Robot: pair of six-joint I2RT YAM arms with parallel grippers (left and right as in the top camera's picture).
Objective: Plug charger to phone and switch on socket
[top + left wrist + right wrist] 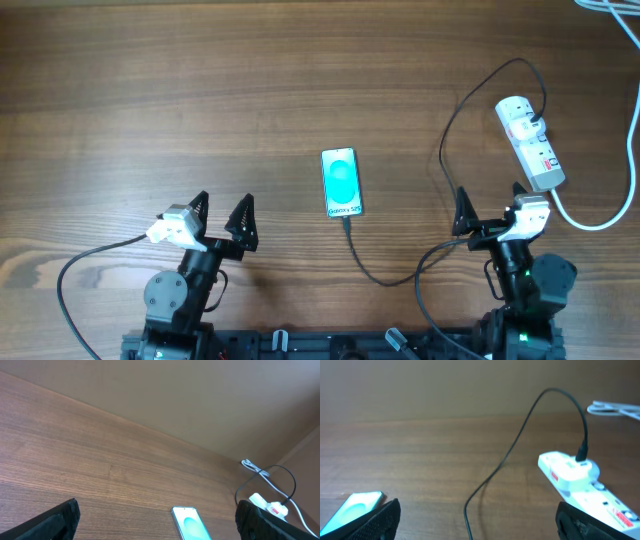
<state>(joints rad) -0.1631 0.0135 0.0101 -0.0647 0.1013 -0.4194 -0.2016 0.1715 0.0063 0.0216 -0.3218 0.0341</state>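
The phone point(342, 183) lies flat at the table's middle, its teal screen lit. The thin black charger cable point(380, 275) meets its near end, loops past my right arm and runs up to the white power strip point(530, 145) at the far right, where it is plugged in. My left gripper point(222, 213) is open and empty, near the front edge, left of the phone. My right gripper point(490, 205) is open and empty, just in front of the strip. The phone point(191, 524) shows in the left wrist view; the cable point(495, 472) and strip point(580, 480) in the right.
The strip's thick white cord point(600, 222) curves off the right edge. The same cord's bundled part lies at the far right corner. The robots' black cable point(80, 265) loops near the left base.
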